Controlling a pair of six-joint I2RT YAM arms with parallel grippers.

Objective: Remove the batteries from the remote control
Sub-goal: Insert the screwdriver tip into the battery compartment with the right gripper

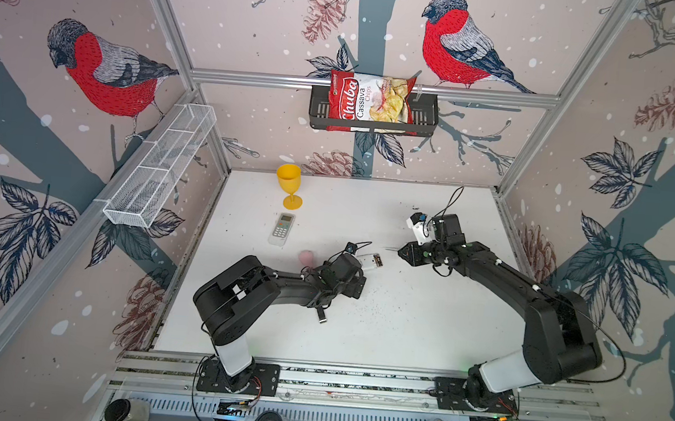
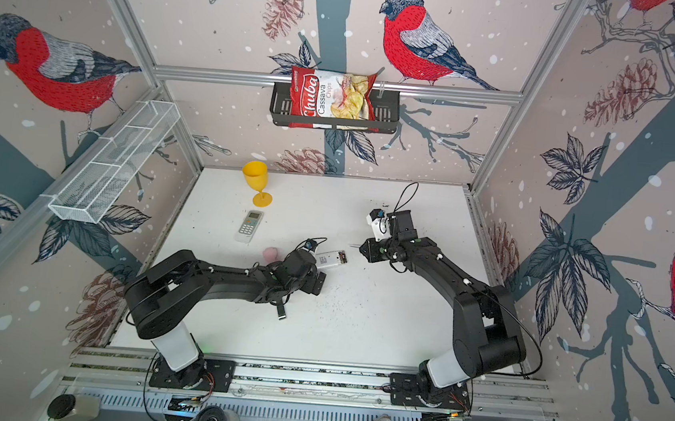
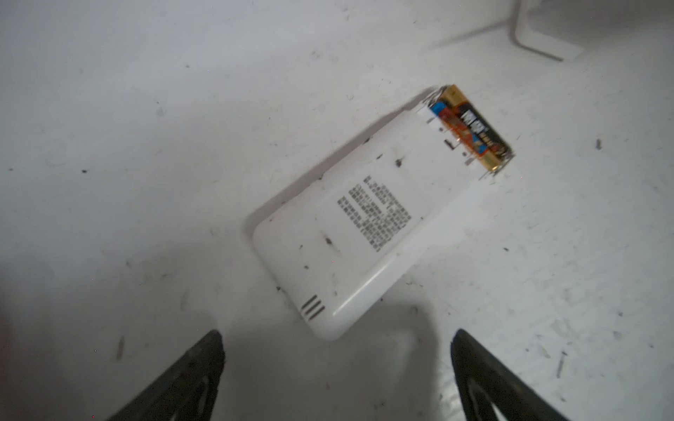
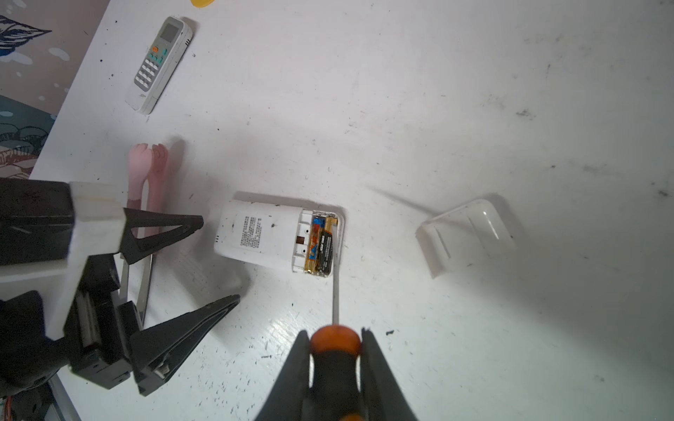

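Note:
The white remote control point(image 3: 350, 226) lies face down on the table, its battery bay open at one end. The batteries point(image 3: 474, 131) sit side by side in that bay, dark with golden ends, also seen in the right wrist view point(image 4: 321, 246). My left gripper point(image 3: 337, 333) is open, just short of the remote's closed end point(image 4: 233, 233). My right gripper point(image 4: 335, 337) is shut on an orange-and-black screwdriver point(image 4: 335, 353). Its thin shaft point(image 4: 334, 277) reaches over the bay's outer edge; I cannot tell whether it touches. Both top views show the remote point(image 1: 369, 261) point(image 2: 329, 258) between the arms.
The detached battery cover point(image 4: 467, 233) lies right of the remote. A second remote point(image 1: 282, 227) lies face up near a yellow goblet point(image 1: 289, 184). Pink-handled utensils point(image 4: 146, 175) lie by the left arm. A black basket point(image 1: 423, 119) with a chips bag point(image 1: 362, 97) hangs on the back wall and a wire basket point(image 1: 160, 167) on the left wall.

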